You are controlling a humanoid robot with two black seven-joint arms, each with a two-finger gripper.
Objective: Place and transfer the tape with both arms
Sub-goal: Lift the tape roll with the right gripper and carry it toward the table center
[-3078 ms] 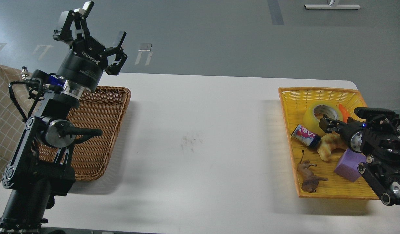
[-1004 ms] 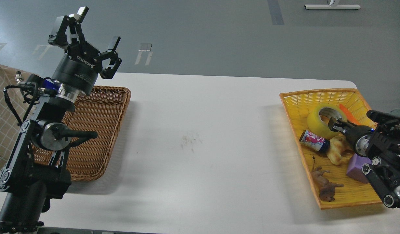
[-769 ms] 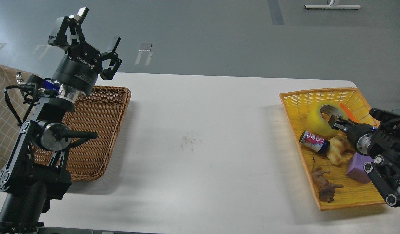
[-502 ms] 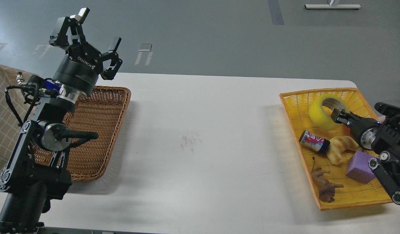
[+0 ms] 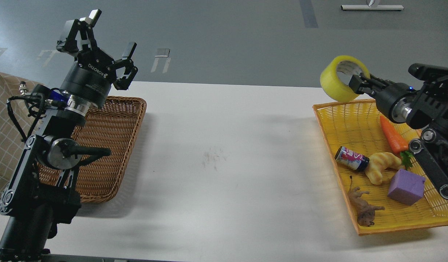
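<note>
Lifted clear of the yellow basket (image 5: 329,120) since half a second ago, the tape (image 5: 338,78) now hangs in the air at about two o'clock in the view, above the basket's far left corner and free of everything else. The right gripper (image 5: 357,85) is clamped on the roll's wall, one finger inside the core and one outside. With the roll gone, the carrot (image 5: 391,134) shows in the basket beside the small drink can (image 5: 351,158), the bread toy (image 5: 382,165), the purple cube (image 5: 406,186) and the toy lion (image 5: 362,209). At ten o'clock the left gripper (image 5: 102,40) stands raised with its fingers apart, holding nothing, over the far edge of the brown basket (image 5: 114,145), much as before. So the pickup looks done; carrying the roll across the white table (image 5: 224,145) and setting it down remain.
</note>
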